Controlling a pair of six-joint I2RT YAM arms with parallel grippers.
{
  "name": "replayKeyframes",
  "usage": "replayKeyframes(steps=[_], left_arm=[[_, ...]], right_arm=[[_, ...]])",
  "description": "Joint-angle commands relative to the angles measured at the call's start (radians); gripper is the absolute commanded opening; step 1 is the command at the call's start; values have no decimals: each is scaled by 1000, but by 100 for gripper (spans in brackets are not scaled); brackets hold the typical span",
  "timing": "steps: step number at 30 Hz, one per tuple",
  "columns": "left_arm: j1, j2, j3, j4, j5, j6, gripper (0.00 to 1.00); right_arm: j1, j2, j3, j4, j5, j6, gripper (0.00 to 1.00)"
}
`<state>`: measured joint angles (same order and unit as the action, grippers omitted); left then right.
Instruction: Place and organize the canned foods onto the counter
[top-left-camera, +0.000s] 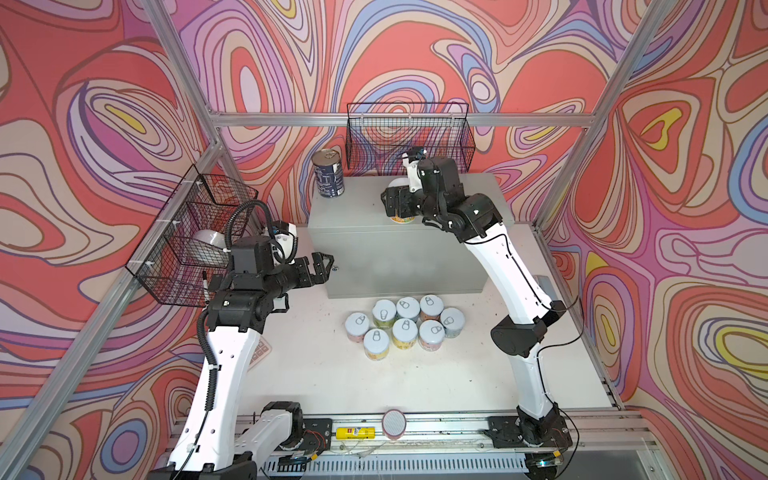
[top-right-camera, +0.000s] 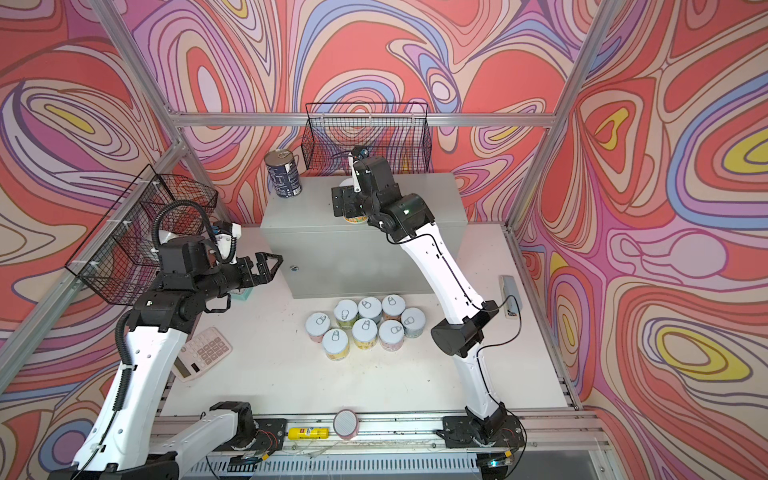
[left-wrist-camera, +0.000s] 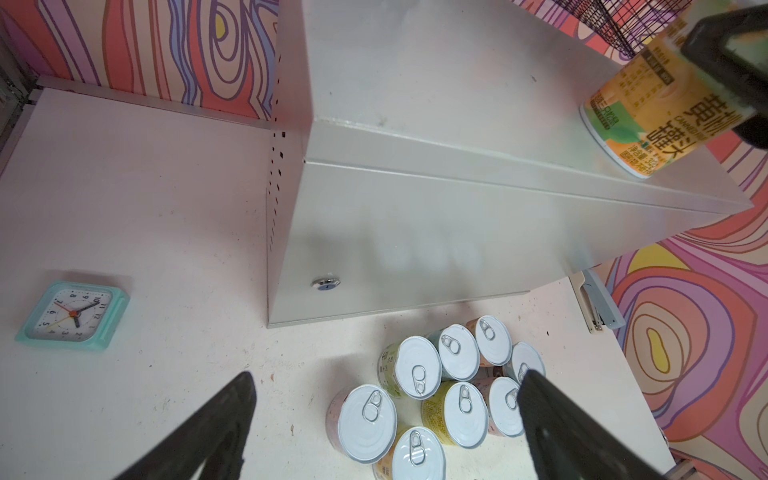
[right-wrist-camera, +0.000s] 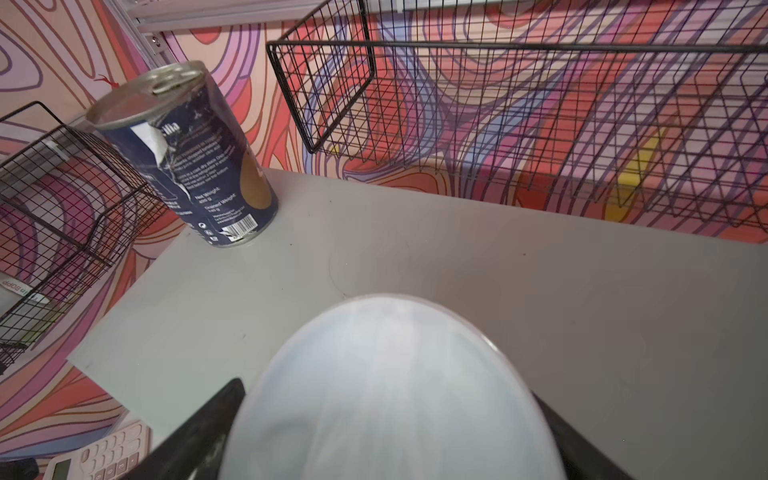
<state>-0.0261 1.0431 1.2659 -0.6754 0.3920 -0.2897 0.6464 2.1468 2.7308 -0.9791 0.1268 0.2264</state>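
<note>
The counter (top-left-camera: 374, 249) is a light-grey metal box at the back of the table. A dark blue can (top-left-camera: 328, 174) stands on its far left corner, also in the right wrist view (right-wrist-camera: 187, 158). A taller yellow-orange can (left-wrist-camera: 631, 108) stands upright near the counter's front edge. My right gripper (top-left-camera: 397, 201) is open, one finger on each side of this can, whose white lid (right-wrist-camera: 395, 395) fills the space between them. Several short white-lidded cans (top-left-camera: 405, 328) cluster on the table in front of the counter. My left gripper (top-left-camera: 326, 264) hangs open and empty, left of the counter and above the table.
A black wire basket (top-left-camera: 409, 137) hangs on the back wall just behind the right gripper. Another basket (top-left-camera: 195, 232) on the left wall holds a white bowl. A teal clock (left-wrist-camera: 72, 316), a calculator (top-right-camera: 203, 353) and a stapler (top-right-camera: 510, 295) lie on the table. A yellow tube (top-left-camera: 355, 433) and a pink-rimmed disc (top-left-camera: 394, 423) rest on the front rail.
</note>
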Motion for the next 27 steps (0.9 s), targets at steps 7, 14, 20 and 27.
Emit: replayKeyframes(steps=[7,14,20,27], left_arm=[[5,-4,3,30,1,24,100],[3,-37,-14,45,-29,19,100],[3,-57,76,-34,-216,65,100],[5,39,245,-33,-214,60,100]], right_arm=[[-5,-152,-43,98,11,-26,98],[-5,-333,-202,198,93,-52,97],[-5,-451,-377,194,201,-73,94],[-5,-520,-615,260,285,-65,95]])
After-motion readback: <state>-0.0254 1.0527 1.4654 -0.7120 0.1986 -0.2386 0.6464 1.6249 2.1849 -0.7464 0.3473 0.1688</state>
